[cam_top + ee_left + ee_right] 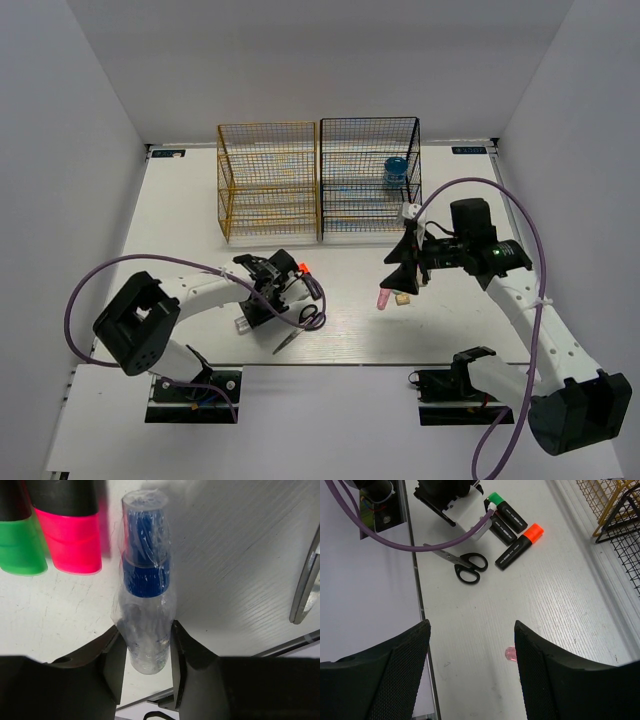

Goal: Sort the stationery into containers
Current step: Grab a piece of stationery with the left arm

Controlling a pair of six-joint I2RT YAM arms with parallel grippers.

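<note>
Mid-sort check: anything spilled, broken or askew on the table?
Nothing stands out. The blue jar sits in the black rack; the scissors lie flat, and the tube in the left end effector looks intact.

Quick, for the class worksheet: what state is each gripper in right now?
Left gripper: closed on the clear blue-capped tube.
Right gripper: open, holding nothing.

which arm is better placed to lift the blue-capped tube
Left. Its gripper is shut on the tube, a finger against each side. The right gripper hangs open near a pink stick, far from the tube.
</note>
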